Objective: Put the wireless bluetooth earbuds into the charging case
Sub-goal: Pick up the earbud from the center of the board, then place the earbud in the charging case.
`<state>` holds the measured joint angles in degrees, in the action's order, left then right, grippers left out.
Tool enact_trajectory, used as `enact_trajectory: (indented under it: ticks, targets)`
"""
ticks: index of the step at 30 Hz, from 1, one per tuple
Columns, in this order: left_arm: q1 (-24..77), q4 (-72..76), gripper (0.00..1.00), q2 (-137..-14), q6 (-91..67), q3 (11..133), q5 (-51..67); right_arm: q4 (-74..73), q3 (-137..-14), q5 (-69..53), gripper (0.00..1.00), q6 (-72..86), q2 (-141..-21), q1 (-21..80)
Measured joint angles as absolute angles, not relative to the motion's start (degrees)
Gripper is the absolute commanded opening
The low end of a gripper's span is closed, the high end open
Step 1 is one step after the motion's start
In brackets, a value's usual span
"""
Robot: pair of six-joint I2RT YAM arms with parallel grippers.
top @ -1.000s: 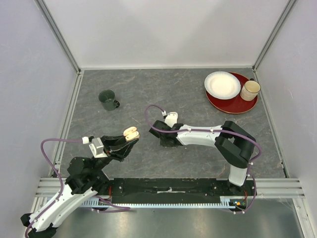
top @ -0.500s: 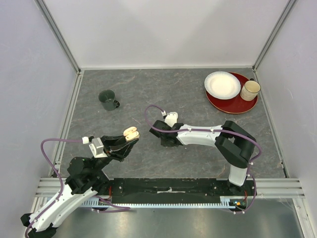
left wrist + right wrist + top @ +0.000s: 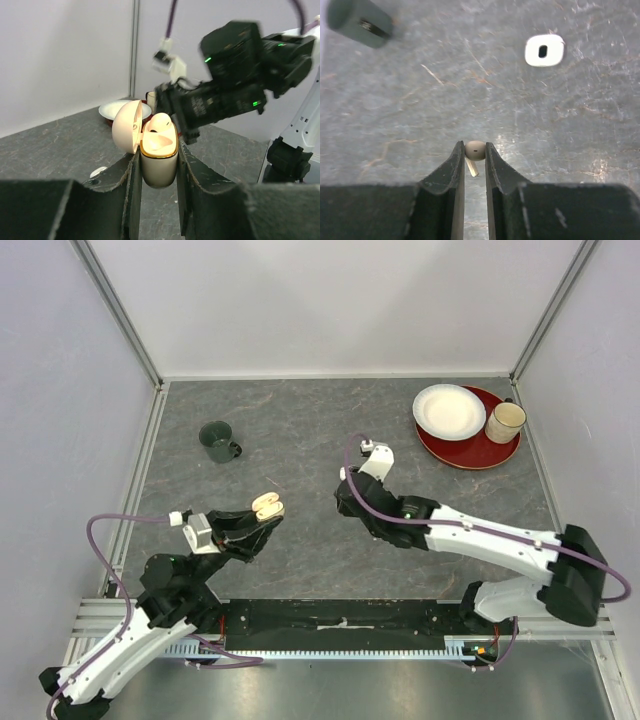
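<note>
Right arm (image 3: 480,540) re-posed, elbow swung out right; right gripper (image 3: 473,148) jaws pinched beige earbud (image 3: 475,150). Left gripper (image 3: 158,149) jaws narrow, clamping open charging case (image 3: 159,170).

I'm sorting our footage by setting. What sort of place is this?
Probably a robot lab cell, not a home: white panels on an aluminium frame enclose the table, with left arm and right arm bolted at its near edge.

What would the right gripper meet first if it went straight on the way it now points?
The bare table, most likely: the right gripper, shut on an earbud, points down at grey surface, the mug well aside. Depth is unclear.
</note>
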<state>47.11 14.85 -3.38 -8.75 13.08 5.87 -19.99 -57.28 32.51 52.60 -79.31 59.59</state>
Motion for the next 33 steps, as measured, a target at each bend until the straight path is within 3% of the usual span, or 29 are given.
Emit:
enact_trajectory:
  ticks: [11,17,33]
  targets:
    - [47.1,22.5,0.02,-11.1,-11.2,12.2,5.0,-1.9,-49.7,48.2,0.0,40.9,-62.5,72.2]
    - [47.1,27.0,0.02,-15.2,-12.4,12.0,5.1,12.7,-44.9,50.0,0.0,33.3,-56.3,74.8]
    - [47.1,35.5,0.02,-22.2,-12.5,11.0,9.6,44.8,-42.2,40.3,0.0,15.0,-63.2,81.8]
